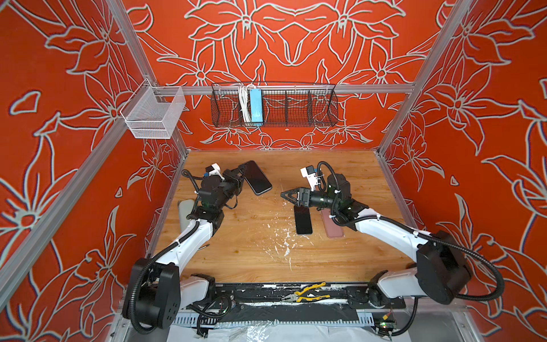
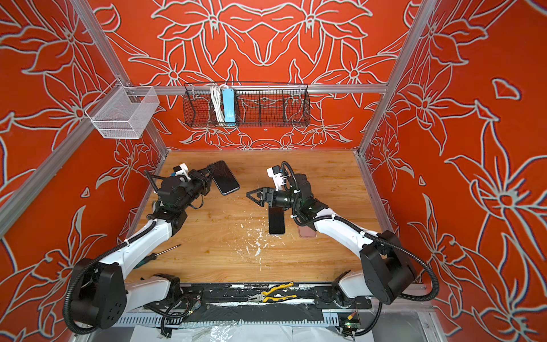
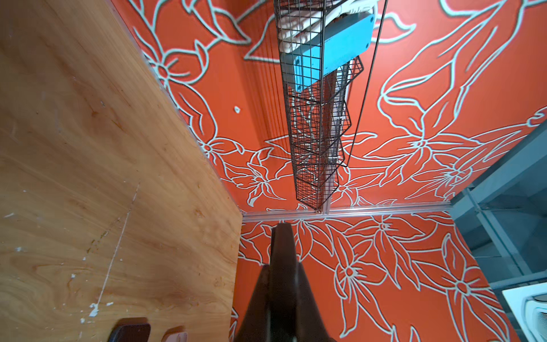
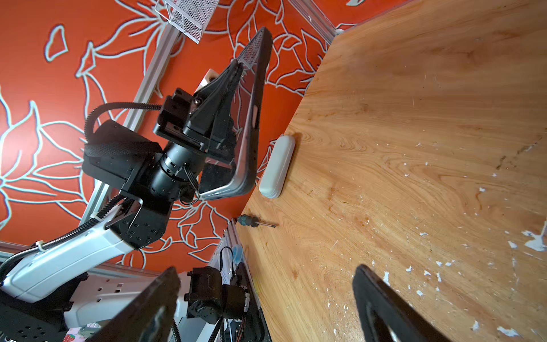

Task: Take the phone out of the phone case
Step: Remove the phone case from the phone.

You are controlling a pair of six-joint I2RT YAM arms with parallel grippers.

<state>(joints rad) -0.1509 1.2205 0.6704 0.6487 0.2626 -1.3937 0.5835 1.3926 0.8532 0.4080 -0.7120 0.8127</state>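
Observation:
My left gripper (image 1: 242, 172) is shut on the edge of a dark phone (image 1: 257, 177), which it holds tilted above the back left of the table; the same gripper (image 4: 236, 66) and phone (image 4: 251, 118) show in the right wrist view. In the left wrist view the phone (image 3: 282, 251) stands edge-on between the shut jaws. The dusty-pink phone case (image 1: 334, 229) lies flat at the right, partly under my right arm. A second black phone-like slab (image 1: 303, 220) lies beside it. My right gripper (image 1: 283, 195) hangs open and empty above the table, just beyond that slab.
A pale grey rounded slab (image 4: 276, 165) and a screwdriver (image 4: 254, 221) lie near the table's left edge. Yellow-handled pliers (image 1: 307, 293) rest on the front rail. A black wire basket (image 1: 275, 106) and a white mesh basket (image 1: 154, 114) hang on the walls.

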